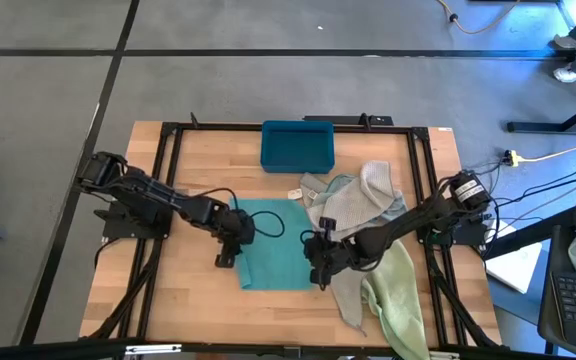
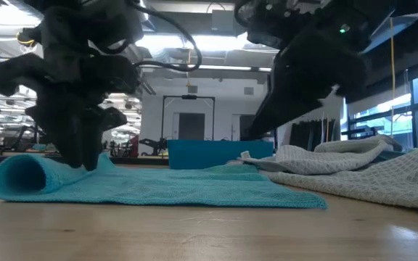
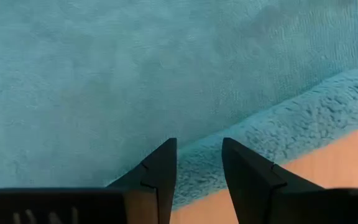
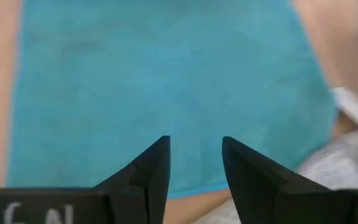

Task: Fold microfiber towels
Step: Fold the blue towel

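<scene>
The teal towel (image 1: 273,243) lies spread flat near the middle of the wooden table (image 1: 168,290), with its left edge curled up into a soft roll (plain in the low view, where the fold stands rounded off the wood). The left gripper (image 1: 230,237) is down at that rolled edge; in the left wrist view its two dark fingers (image 3: 160,171) stand a narrow gap apart with the thick fold of towel just ahead of the tips, and whether they actually pinch the cloth cannot be told. The right gripper (image 1: 319,262) is at the teal towel's right edge, where it meets the other cloths; its fingers (image 4: 151,168) are likewise a narrow gap apart, with teal cloth filling the view beyond them and nothing visibly caught between them. To the right of the teal towel the remaining towels sit in a loose heap: a pale grey-beige towel (image 1: 368,200) draped over a pale blue towel (image 1: 336,190), and a pale green towel (image 1: 398,300) trailing toward the table's front right corner. A teal-blue plastic bin (image 1: 297,146) stands at the back edge of the table, behind the teal towel and apart from it.
</scene>
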Available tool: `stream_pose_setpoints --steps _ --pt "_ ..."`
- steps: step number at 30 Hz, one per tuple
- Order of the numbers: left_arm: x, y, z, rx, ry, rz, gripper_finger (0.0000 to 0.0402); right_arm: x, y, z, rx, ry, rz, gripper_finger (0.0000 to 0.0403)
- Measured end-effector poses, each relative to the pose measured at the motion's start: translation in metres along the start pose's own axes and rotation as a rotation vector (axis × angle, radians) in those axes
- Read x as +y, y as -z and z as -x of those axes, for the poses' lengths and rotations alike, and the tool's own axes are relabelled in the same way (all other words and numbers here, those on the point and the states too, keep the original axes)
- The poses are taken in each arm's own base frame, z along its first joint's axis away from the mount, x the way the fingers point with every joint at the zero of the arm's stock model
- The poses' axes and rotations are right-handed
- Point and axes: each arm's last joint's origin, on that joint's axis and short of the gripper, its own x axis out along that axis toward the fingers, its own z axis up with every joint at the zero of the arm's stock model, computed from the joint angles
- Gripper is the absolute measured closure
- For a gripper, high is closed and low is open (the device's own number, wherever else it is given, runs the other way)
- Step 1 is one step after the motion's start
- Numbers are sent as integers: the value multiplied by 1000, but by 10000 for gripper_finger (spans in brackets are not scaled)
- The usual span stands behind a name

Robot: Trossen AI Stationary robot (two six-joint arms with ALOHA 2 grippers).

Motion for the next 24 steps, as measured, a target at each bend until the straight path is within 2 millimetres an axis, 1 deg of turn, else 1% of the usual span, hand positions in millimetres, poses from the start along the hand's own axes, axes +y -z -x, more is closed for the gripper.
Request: stream_pose_setpoints --steps 3,9,11,15,18,24 --pt "-6 5 0 43 -16 5 280 -1 0 -9 -14 23 -27 255" --pt "-16 19 1 163 -37 37 280 4 8 -31 25 -43 -15 255" --pt "-20 26 3 221 -49 53 280 5 11 -35 39 -44 -9 255" --pt "-28 37 12 283 -85 69 280 6 13 -38 43 -41 -5 255" --pt "-33 36 22 216 -109 74 280 7 10 -39 8 -40 10 255" --pt "-40 39 48 113 -107 130 280 11 -8 -37 -160 -67 57 255"
